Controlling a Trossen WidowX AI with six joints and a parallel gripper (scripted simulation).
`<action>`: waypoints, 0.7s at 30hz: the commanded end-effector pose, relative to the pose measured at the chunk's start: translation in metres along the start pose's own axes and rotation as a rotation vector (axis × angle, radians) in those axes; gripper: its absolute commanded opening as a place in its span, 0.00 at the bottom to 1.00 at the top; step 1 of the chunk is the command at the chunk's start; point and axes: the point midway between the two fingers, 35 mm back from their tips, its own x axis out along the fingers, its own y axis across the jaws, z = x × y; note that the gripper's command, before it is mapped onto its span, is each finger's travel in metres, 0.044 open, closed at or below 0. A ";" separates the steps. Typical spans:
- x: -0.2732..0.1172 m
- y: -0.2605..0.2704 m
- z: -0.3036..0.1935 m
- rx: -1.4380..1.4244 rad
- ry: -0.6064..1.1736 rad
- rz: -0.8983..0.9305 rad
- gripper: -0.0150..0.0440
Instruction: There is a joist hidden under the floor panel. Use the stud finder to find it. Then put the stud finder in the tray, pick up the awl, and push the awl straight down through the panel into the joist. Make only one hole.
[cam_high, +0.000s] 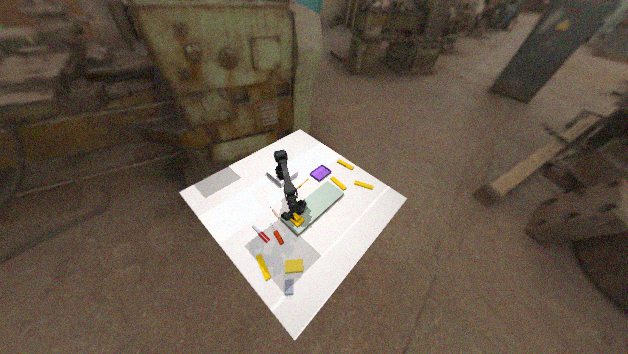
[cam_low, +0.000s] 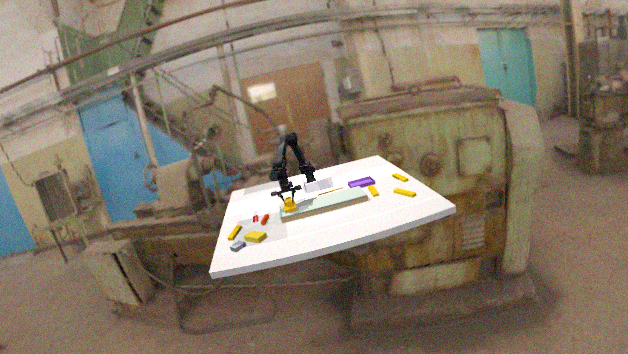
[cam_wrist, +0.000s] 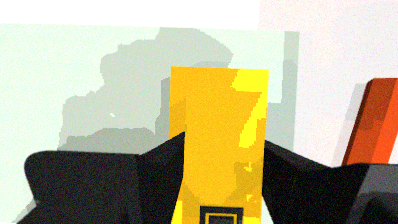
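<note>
The gripper (cam_high: 294, 214) (cam_low: 288, 199) (cam_wrist: 217, 139) was partly open, its fingers closed against both sides of the yellow stud finder (cam_high: 298, 220) (cam_low: 290, 206) (cam_wrist: 222, 115). The stud finder was over one end of the pale green panel (cam_high: 325, 198) (cam_low: 345, 198) (cam_wrist: 30, 75); whether it touched the surface could not be told. Just beyond that end lay an orange-red tool (cam_high: 278, 237) (cam_low: 265, 219) (cam_wrist: 372, 120), with a red tool (cam_high: 261, 234) (cam_low: 255, 218) beside it. Which tool was the awl could not be made out. A thin orange stick (cam_high: 303, 183) (cam_low: 331, 191) lay near the panel's long side. Past the panel's other end was the purple tray (cam_high: 320, 173) (cam_low: 361, 182), with three yellow bars nearby. Farther out, on the tools' side, lay a yellow block (cam_high: 294, 266) (cam_low: 255, 236), a fourth yellow bar (cam_high: 263, 267) (cam_low: 234, 232) and a small grey block (cam_high: 289, 286) (cam_low: 238, 246).
</note>
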 end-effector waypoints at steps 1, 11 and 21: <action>0.000 -0.009 0.000 0.001 0.002 -0.003 0.25; -0.001 -0.004 0.000 0.002 0.000 -0.001 0.25; -0.043 -0.008 0.016 0.002 0.001 -0.002 0.25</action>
